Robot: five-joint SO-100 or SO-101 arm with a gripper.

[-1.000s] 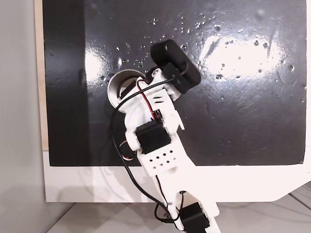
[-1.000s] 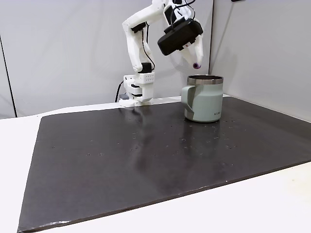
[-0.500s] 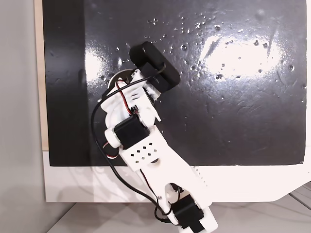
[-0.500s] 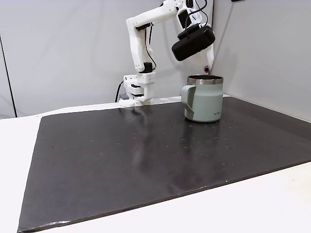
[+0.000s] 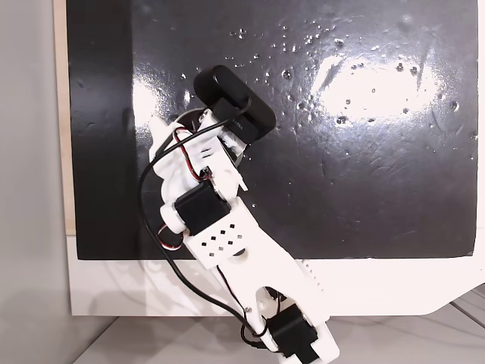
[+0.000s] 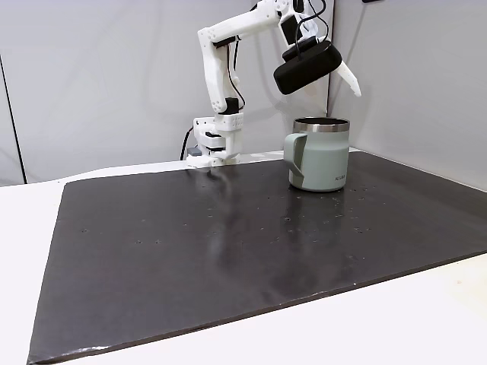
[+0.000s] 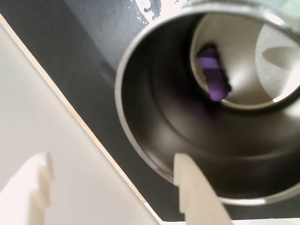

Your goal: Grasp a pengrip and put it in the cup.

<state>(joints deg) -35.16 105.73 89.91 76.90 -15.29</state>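
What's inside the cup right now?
In the wrist view the purple pengrip lies on the bottom of the cup, under the open hand. The near inner wall hides part of the floor.

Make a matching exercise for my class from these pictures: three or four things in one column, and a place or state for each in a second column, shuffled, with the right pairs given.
Things:
1. pengrip
2. cup
3. hand
4. mat

Places or states:
A. open, empty, above the rim
B. dark and shiny, covering the white table
C. lying on the bottom inside the metal mug
D. standing upright on the mat, handle toward the left in a fixed view

Pairs: 1-C, 2-D, 3-A, 4-B
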